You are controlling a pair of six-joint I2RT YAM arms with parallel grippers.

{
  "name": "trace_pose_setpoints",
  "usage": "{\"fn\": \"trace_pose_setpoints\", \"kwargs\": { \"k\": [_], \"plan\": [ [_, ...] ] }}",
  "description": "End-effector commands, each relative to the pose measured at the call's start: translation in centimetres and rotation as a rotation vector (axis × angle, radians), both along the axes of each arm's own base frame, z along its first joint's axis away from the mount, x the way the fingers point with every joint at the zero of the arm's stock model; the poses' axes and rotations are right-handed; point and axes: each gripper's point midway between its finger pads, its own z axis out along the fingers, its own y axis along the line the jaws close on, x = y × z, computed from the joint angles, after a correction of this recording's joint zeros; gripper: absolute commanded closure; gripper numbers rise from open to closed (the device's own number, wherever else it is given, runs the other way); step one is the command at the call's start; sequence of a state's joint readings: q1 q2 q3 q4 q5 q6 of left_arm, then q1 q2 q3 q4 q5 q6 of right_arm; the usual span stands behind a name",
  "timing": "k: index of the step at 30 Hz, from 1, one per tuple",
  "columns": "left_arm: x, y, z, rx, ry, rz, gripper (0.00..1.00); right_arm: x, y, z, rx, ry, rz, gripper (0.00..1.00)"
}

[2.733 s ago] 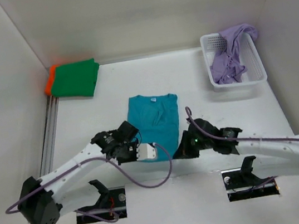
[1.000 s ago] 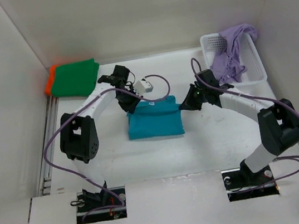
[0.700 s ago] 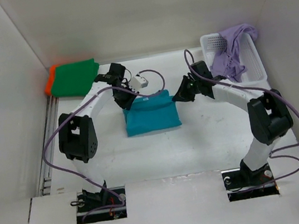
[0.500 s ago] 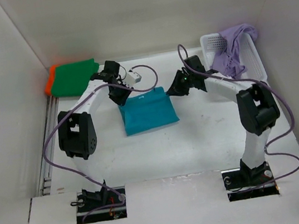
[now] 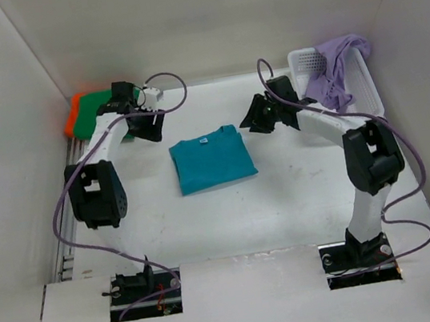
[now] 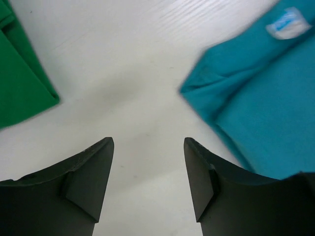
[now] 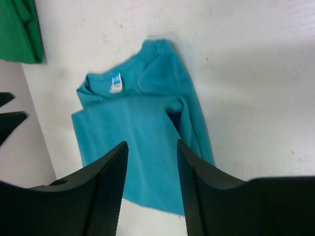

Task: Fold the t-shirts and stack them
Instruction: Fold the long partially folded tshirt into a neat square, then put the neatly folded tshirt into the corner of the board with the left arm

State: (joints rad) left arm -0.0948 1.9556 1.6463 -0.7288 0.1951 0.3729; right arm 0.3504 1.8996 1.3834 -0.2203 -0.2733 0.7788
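The teal shirt (image 5: 213,158) lay folded into a rough square near the middle of the desk (image 5: 300,189). Its neck edge pointed toward the far wall, and a small white label (image 7: 116,83) showed at the collar. Neither arm had hold of it.

The left claw (image 6: 147,147) hung released over bare desk just off the shirt's far left corner. Its two dark fingers (image 6: 86,177) were spread with only white surface between them. In the left wrist view the teal cloth sat to the right of the gap and the edge of the green shirt (image 6: 19,83) to the left.

The right claw (image 7: 150,147) was likewise released and empty. It was raised above the desk off the shirt's far right corner, between that shirt and the white mesh basket (image 5: 303,59). Its wrist view looked down on the teal shirt through the gap between its spread fingers, which did not touch the cloth.

The green shirt lay folded in the far left corner of the desk, over the orange shirt (image 5: 72,117), of which only a strip showed along the left edge. In the top view the left arm reached partly across this pile.

The basket stood in the far right corner. The lavender shirt (image 5: 335,70) was bunched inside it, unfolded, spilling over the far rim. The teal shirt was well apart from both the pile and the basket.
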Motion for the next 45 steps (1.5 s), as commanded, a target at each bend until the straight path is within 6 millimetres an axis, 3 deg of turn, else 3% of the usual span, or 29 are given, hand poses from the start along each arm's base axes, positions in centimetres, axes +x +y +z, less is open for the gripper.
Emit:
{"fn": "trace_pose_setpoints", "kwargs": {
  "k": [1, 3, 6, 10, 17, 24, 27, 31, 37, 41, 45],
  "plan": [
    [-3.7, -5.3, 7.3, -0.319, -0.045, -0.067, 0.42, -1.5, -1.1, 2.4, -0.049, -0.093, 0.032, 0.50],
    [-5.9, -6.6, 6.5, -0.389, 0.038, -0.084, 0.42, -2.9, -0.4, 1.7, -0.075, -0.085, 0.081, 0.43],
    [-7.6, -7.4, 4.0, -0.414, 0.154, -0.062, 0.43, -3.2, 0.0, 1.0, -0.097, -0.070, 0.105, 0.35],
    [-9.2, -8.3, 0.9, -0.443, 0.316, 0.008, 0.45, -3.1, 0.6, -0.3, -0.092, -0.012, 0.137, 0.34],
    [-11.6, -9.2, -1.4, -0.441, 0.422, 0.013, 0.45, -4.1, 0.0, -2.4, -0.140, 0.033, 0.181, 0.32],
    [-12.3, -10.1, -4.7, -0.405, 0.508, 0.039, 0.45, -4.9, -0.6, -4.5, -0.149, 0.080, 0.152, 0.32],
    [-12.0, -9.0, -6.2, -0.355, 0.527, 0.106, 0.47, -5.0, -0.5, -4.7, -0.145, 0.096, 0.126, 0.32],
    [-11.3, -6.9, -5.9, -0.304, 0.474, 0.152, 0.47, -5.2, 0.7, -5.0, -0.141, 0.093, 0.114, 0.31],
    [-11.1, -5.3, -5.1, -0.191, 0.369, 0.157, 0.47, -5.8, 1.0, -6.0, -0.166, 0.117, 0.105, 0.31],
    [-11.7, -5.1, -6.9, -0.177, 0.404, 0.171, 0.45, -6.5, 0.7, -7.8, -0.186, 0.152, 0.120, 0.32],
    [-11.1, -5.3, -8.2, -0.245, 0.473, 0.209, 0.43, -6.7, 0.8, -8.0, -0.179, 0.146, 0.131, 0.32]
  ]
}}
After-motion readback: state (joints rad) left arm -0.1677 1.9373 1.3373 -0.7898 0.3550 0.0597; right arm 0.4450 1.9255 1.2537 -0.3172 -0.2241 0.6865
